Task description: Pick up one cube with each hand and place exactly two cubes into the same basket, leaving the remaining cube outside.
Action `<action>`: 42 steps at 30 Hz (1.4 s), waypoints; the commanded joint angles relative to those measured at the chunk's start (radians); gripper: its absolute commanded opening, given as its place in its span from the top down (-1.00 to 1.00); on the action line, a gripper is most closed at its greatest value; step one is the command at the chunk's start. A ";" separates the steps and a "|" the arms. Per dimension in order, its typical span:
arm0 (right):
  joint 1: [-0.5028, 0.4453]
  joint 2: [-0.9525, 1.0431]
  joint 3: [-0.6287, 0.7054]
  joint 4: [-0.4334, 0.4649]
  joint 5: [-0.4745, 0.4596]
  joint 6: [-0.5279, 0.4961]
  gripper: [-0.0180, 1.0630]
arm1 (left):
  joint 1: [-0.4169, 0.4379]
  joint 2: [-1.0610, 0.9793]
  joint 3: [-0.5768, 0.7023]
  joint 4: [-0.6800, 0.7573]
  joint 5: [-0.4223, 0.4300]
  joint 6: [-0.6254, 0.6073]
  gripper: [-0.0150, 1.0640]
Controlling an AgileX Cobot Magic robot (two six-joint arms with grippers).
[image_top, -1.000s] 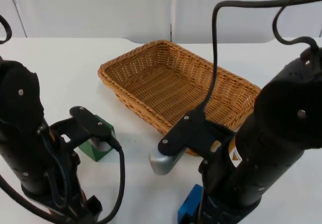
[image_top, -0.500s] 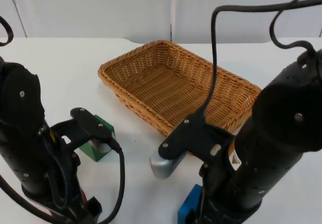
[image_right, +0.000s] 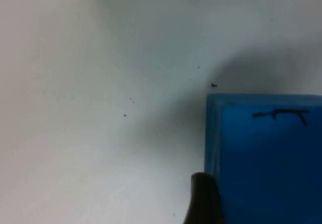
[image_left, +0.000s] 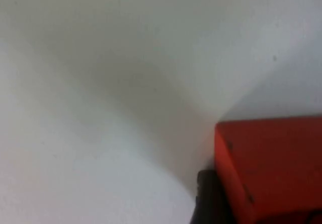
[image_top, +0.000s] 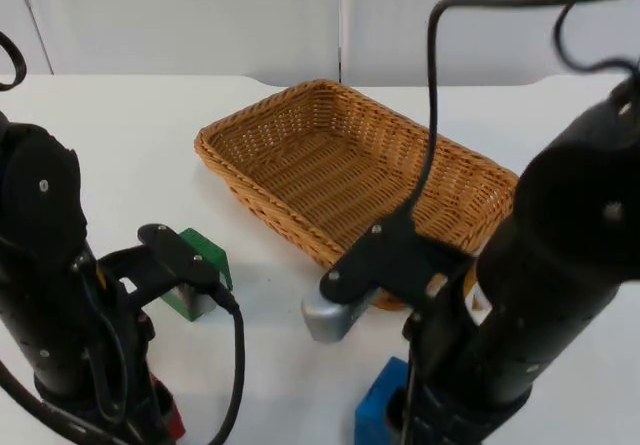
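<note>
We log both arms low over the near edge of the white worktop [image_top: 120,125], each hand set down on a cube.

Left hand [image_left: 211,204]: one black fingertip lies against the side of the red cube [image_left: 271,168], and in the top view a sliver of red shows under the arm. We cannot tell whether the fingers are clamped or merely alongside. Risk: if only one finger bears on the cube, a lift would tip it or leave it on the worktop.

The green cube [image_top: 195,285] sits ahead of the left hand, partly under the arm's bracket. We judge this to be the one to leave out; a swing of the left arm toward the basket could knock it.

The wicker basket [image_top: 350,165] stands ahead of and between the two hands, nothing in it yet.

Right hand [image_right: 204,199]: a fingertip touches the edge of the blue cube [image_right: 266,153]; grip state again not readable. Same slip risk, and the basket's near rim lies close ahead, so too low a carry could catch it
</note>
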 commanded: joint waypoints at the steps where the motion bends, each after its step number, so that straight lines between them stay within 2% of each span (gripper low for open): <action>1: 0.003 -0.080 -0.005 -0.002 0.041 -0.011 0.97 | -0.006 -0.001 -0.003 0.012 0.069 -0.016 0.97; 8: 0.003 -0.248 -0.005 -0.002 0.082 -0.011 0.97 | -0.006 -0.052 -0.040 0.049 0.171 -0.122 0.97; 13: 0.003 -0.377 -0.005 -0.005 0.086 -0.011 0.97 | -0.006 -0.144 -0.040 0.107 0.193 -0.200 0.97; 17: 0.003 -0.487 -0.005 -0.006 0.082 -0.011 0.97 | -0.006 -0.301 -0.040 0.173 0.203 -0.298 0.97; 29: 0.003 -0.568 -0.005 -0.004 0.084 0.013 0.97 | -0.006 -0.598 -0.040 0.176 0.235 -0.315 0.97; 42: 0.003 -0.568 -0.005 -0.004 0.086 0.014 0.97 | -0.006 -0.618 -0.040 0.176 0.230 -0.315 0.97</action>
